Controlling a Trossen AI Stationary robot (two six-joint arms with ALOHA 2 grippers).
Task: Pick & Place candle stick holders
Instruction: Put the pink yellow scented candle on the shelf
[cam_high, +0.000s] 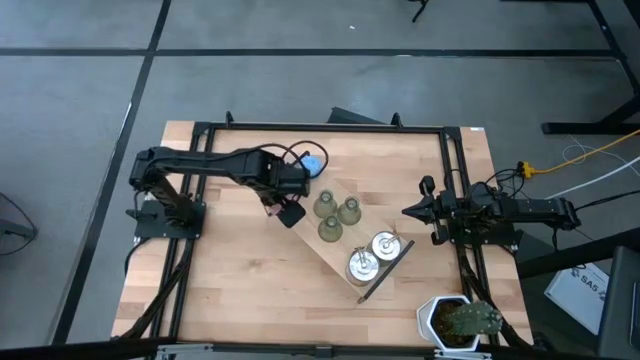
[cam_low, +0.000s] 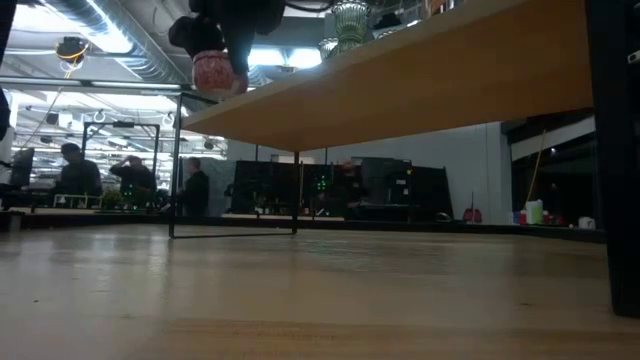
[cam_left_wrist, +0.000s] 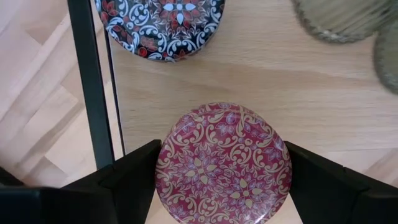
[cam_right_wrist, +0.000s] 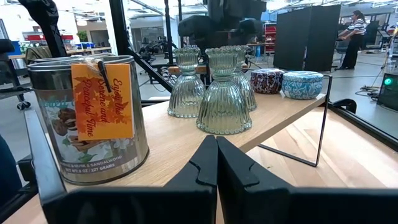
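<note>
1. Candle stick holders mostly stand on the wooden tray (cam_high: 400, 262), which lies slantwise across the table (cam_high: 240, 290): three green bell-shaped holders (cam_high: 337, 216) cluster around its middle, two silver holders (cam_high: 372, 255) sit toward its lower end
2. Pink holder (cam_left_wrist: 222, 165), patterned in red and cream, sits between the fingers of the left gripper (cam_high: 287, 212), which reaches over the tray's upper-left end; the jaws stand wide and flank the holder on both sides, so this reads as a grasp, though whether it rests on the wood beneath cannot be told
3. Dark patterned holder (cam_left_wrist: 161, 25) sits just beyond the pink one on the same wooden surface; a blue holder (cam_high: 312, 163) shows by the left arm's wrist
4. Right gripper (cam_high: 412, 211) waits at the table's right edge, jaws clenched on nothing, its camera facing the silver and green holders
5. Potted plant (cam_high: 460, 320) stands at the near right corner, apart from the work
6. Placement judged: like holders are grouped along the tray, which suggests that the pink one belongs beside its patterned neighbours
</note>
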